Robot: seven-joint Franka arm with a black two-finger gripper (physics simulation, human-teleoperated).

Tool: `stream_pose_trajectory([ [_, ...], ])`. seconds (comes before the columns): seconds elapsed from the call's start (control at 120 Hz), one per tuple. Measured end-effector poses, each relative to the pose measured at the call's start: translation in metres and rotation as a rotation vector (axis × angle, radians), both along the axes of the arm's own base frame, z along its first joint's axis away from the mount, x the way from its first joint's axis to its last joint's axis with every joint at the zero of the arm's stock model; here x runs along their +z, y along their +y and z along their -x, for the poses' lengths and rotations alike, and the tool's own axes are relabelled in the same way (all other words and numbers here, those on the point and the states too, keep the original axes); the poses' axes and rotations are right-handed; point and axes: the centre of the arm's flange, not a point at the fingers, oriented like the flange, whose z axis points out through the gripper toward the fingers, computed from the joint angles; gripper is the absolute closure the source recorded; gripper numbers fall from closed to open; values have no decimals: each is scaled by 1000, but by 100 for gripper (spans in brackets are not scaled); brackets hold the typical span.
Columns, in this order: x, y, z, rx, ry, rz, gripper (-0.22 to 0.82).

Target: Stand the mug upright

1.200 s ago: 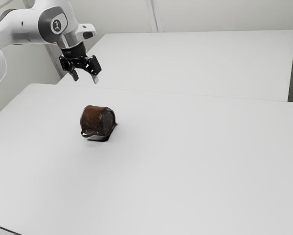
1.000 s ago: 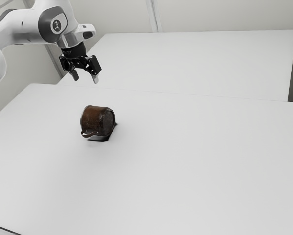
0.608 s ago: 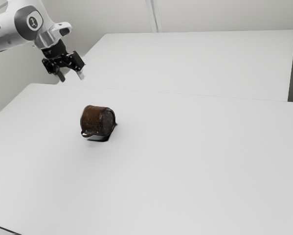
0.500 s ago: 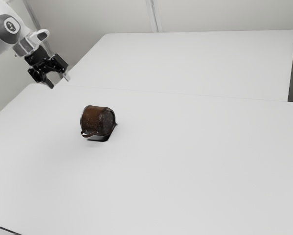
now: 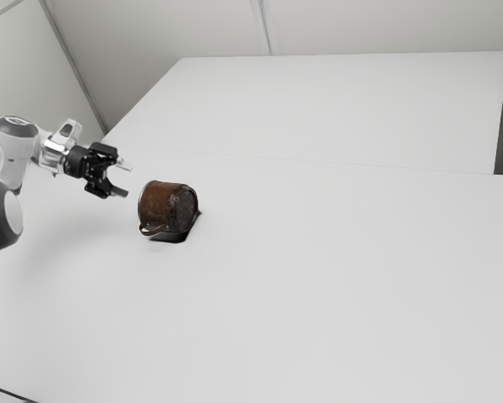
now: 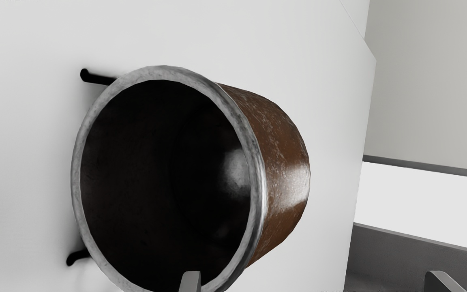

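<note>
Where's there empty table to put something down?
The table is bare from the tipped mug to the exterior view's right edge, and back to the thin seam. It's crowded at the mug's mouth, by the gripper.

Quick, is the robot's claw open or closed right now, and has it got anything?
Gripper: open, holding nothing; the mug lies on its side beyond the fingertips.

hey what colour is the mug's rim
The rim is mottled silvery grey; it shows best in the wrist view.
</note>
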Motion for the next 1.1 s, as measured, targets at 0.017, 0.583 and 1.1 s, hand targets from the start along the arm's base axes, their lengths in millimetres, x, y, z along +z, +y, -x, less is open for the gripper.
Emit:
stream_pose_trajectory([
  [0.017,-3,-1,-1,-2,-6,10,0],
  [0.583,-46,-47,-9,-39,-129,184,49],
  [1.1,39,-101,8,-142,-221,62,76],
])
